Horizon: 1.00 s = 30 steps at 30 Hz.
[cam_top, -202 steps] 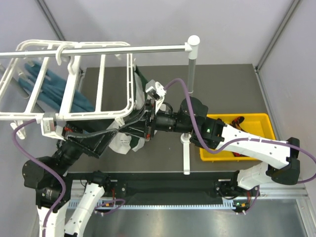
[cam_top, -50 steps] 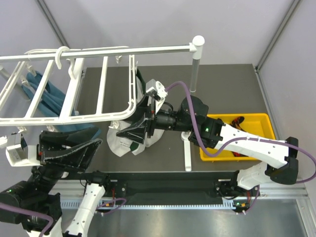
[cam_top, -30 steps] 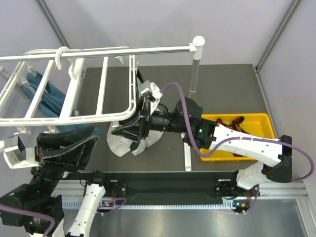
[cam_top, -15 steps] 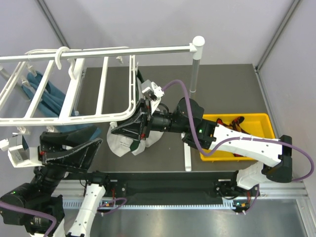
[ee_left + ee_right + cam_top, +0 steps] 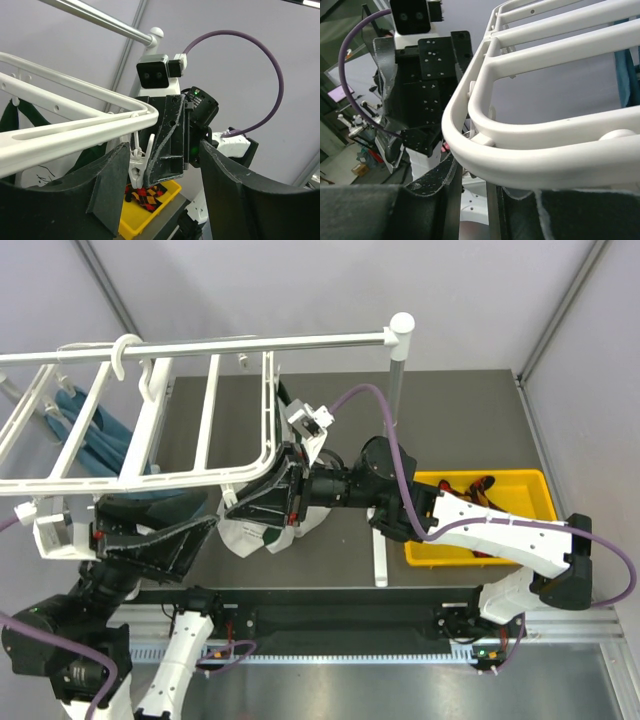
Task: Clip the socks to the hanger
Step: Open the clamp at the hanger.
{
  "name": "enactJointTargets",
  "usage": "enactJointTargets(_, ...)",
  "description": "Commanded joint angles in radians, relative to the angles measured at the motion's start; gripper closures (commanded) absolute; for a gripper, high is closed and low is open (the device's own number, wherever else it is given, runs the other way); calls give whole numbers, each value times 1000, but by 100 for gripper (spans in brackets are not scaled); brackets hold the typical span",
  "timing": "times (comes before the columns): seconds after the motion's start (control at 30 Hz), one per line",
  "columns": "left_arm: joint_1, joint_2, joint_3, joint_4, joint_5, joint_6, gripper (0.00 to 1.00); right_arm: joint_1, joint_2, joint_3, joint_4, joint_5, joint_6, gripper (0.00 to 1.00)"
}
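The white hanger (image 5: 205, 410) hangs from the rail. A small white clip (image 5: 139, 167) dangles under the hanger's (image 5: 75, 130) near right corner. My left gripper (image 5: 205, 512) is open, and in the left wrist view the clip sits between its fingers (image 5: 112, 185). My right gripper (image 5: 235, 508) is under the same corner, one black finger (image 5: 170, 135) against the clip. Its jaws (image 5: 475, 175) leave only a narrow slit below the rim (image 5: 530, 150); they most likely hold the clip. A white-grey and dark green cloth (image 5: 250, 535) hangs below the right gripper. Argyle socks (image 5: 480, 483) lie in the bin.
The yellow bin (image 5: 540, 495) stands at the right of the table, partly under my right arm. The silver rail (image 5: 250, 342) rests on a post (image 5: 392, 390) with a white cap. Teal fabric (image 5: 90, 430) hangs from the hanger's far left side.
My left gripper has moved right toward the corner clip and closed somewhat. My right gripper has opened its jaws slightly and stayed under the hanger's corner.
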Motion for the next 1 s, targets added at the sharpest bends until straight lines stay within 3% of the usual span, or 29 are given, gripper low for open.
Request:
enactJointTargets(0.0,9,75,0,0,59,-40,37,16,6,62,79,-36,36,96)
enactJointTargets(0.47,9,128,18,-28,87,-81,38,15,23,88,33,-38,10,96)
enactJointTargets(0.83,9,131,9,-26,81,-78,64,16,33,100,15,-36,4,94)
enactJointTargets(0.93,10,132,8,-31,76,-78,80,16,34,105,5,-33,-2,90)
enactJointTargets(0.97,10,132,6,-37,62,-78,98,15,29,103,-1,-32,-8,86)
